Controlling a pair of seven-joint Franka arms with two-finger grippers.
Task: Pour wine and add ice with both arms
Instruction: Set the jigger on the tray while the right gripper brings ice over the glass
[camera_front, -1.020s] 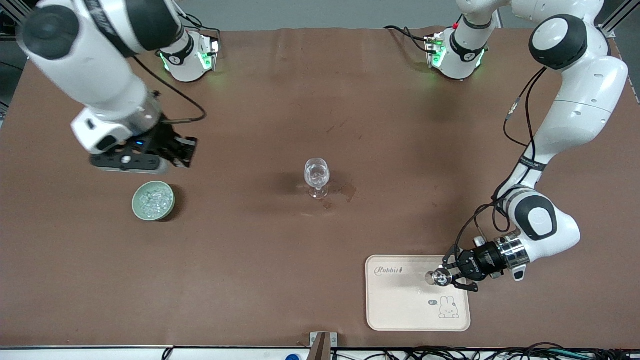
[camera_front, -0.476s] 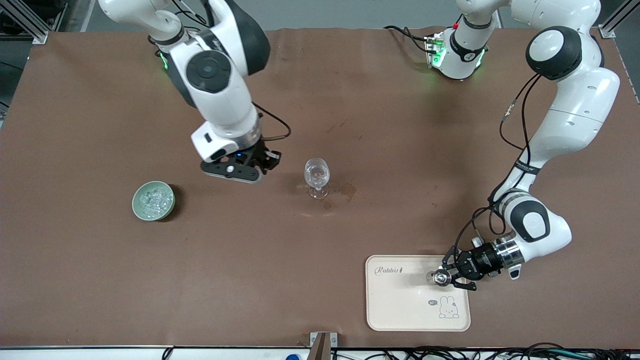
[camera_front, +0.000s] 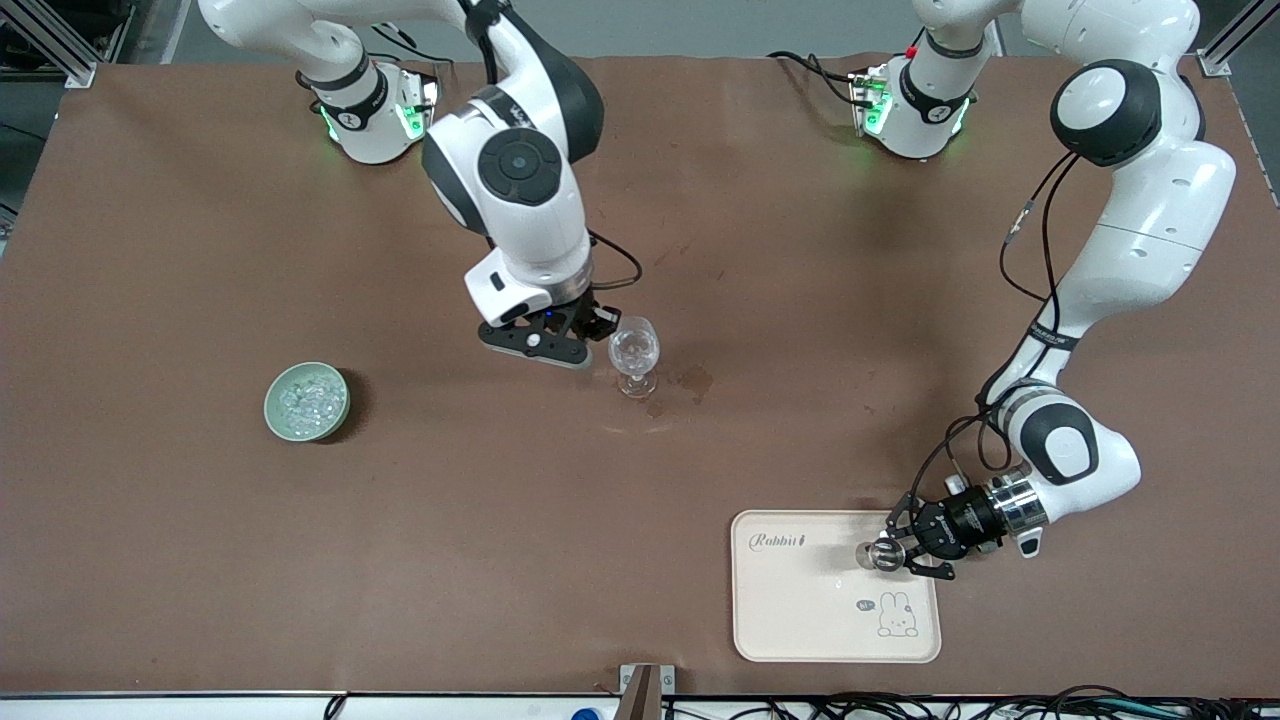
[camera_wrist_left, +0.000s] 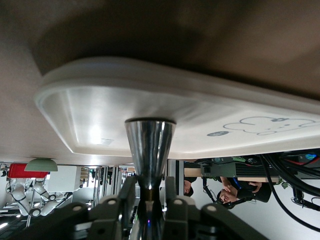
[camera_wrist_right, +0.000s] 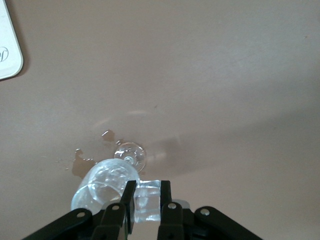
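Observation:
A clear stemmed glass stands mid-table. My right gripper hangs just beside its rim, shut on one clear chunk of ice; the glass lies right next to the fingertips of the right gripper. More ice fills the pale green bowl toward the right arm's end. My left gripper is low over the cream tray, shut on the waist of the shiny metal jigger. In the left wrist view the jigger stands between the jaws of the left gripper, its wide end on the tray.
Small wet stains mark the brown mat beside the glass foot. The tray sits near the front camera's edge toward the left arm's end. Both arm bases stand along the edge farthest from the front camera.
The right arm swung from over the green bowl across to the glass, carrying the ice chunk. The left gripper stayed at the tray with the jigger, shifting only slightly.

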